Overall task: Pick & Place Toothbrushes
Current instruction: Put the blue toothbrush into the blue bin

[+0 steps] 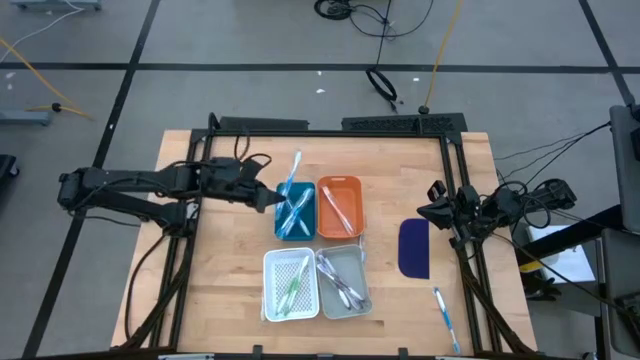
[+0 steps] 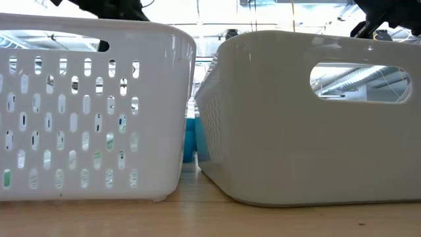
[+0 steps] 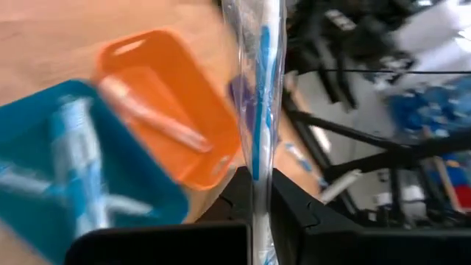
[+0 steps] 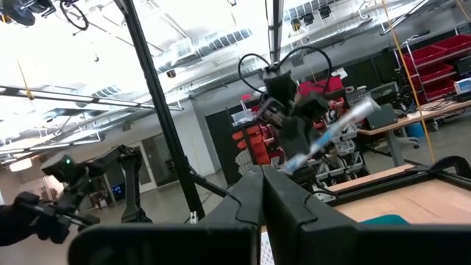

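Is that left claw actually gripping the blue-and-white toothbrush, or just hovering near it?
Touching. In the left wrist view the toothbrush rises straight out from between the left gripper jaws, which are shut on it; the high view shows it held over the blue tray.

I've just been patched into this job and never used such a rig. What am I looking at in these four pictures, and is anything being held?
Two dark robot arms work at a wooden table. The top picture looks straight down; the second sits at table height, in front of the white tray and grey tray. The other two come from cameras on the wrists. The left gripper, over the blue tray, is shut on a blue-and-white toothbrush. The right gripper waits shut by the table's right edge. An orange tray, a dark blue pad and one loose toothbrush also lie there.
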Motion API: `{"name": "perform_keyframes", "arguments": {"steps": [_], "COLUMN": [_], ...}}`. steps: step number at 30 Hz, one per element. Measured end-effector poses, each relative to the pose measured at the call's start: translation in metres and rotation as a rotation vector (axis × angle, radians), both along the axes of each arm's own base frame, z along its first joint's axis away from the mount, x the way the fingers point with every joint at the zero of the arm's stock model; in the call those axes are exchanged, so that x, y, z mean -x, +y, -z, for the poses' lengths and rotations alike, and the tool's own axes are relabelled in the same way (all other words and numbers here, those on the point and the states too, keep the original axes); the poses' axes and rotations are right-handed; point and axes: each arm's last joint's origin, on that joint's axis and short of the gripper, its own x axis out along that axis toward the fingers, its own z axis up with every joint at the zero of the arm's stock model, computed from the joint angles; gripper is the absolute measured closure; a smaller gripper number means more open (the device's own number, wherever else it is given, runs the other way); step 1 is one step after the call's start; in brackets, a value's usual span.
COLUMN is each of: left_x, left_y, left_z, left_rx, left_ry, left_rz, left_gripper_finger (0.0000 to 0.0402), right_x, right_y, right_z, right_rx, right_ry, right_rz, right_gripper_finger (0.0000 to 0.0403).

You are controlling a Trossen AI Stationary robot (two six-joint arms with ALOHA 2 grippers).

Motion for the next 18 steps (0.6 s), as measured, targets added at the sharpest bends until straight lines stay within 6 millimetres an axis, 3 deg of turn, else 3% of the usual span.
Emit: {"name": "perform_keyframes", "arguments": {"steps": [5,18], "left_x": [-0.004,-0.038], "left_y": [-0.001,0.001], "left_z": [0.014,0.062], "left_rx": [0.026,0.092], "left_ry": [0.109,0.338], "left_rz": [-0.05,-0.049], "left_gripper_finger": [0.0391,0.0393], "right_x": [0.0,0.0], "right_y": [0.0,0.0], "right_z": [0.0,0.0], "right_rx": [0.0,-0.001], "right_ry": [0.0,0.0], "right_rz": [0.0,0.001], "right_gripper_finger": [0.0403,0.0403]}}
